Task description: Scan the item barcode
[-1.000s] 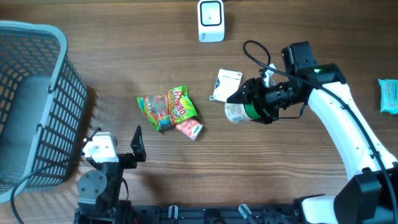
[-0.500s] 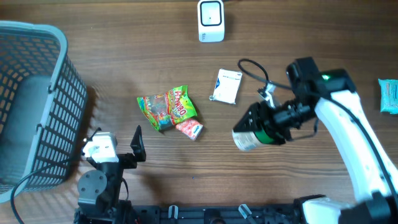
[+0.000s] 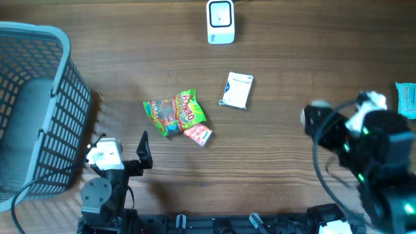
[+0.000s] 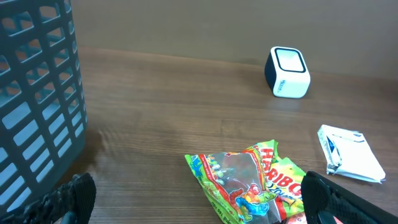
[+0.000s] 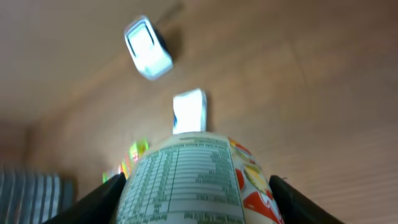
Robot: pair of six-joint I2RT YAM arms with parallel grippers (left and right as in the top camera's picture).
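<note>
My right gripper is shut on a white tub with a nutrition table and red and yellow fruit print. Its black fingers press against both sides of the tub. The white scanner stands far ahead on the table, blurred in this view, and at the back centre from overhead. There the right arm is raised close to the camera at the right and hides most of the tub. My left gripper stands open near the front left, well above the table with nothing between its fingers.
A green Haribo bag and a small pink packet lie mid-table. A white packet lies behind them. A grey basket fills the left side. A teal packet sits at the right edge.
My right arm has carried the tub away from beside the white packet, toward the right and up close to the overhead camera. The left arm has not moved.
</note>
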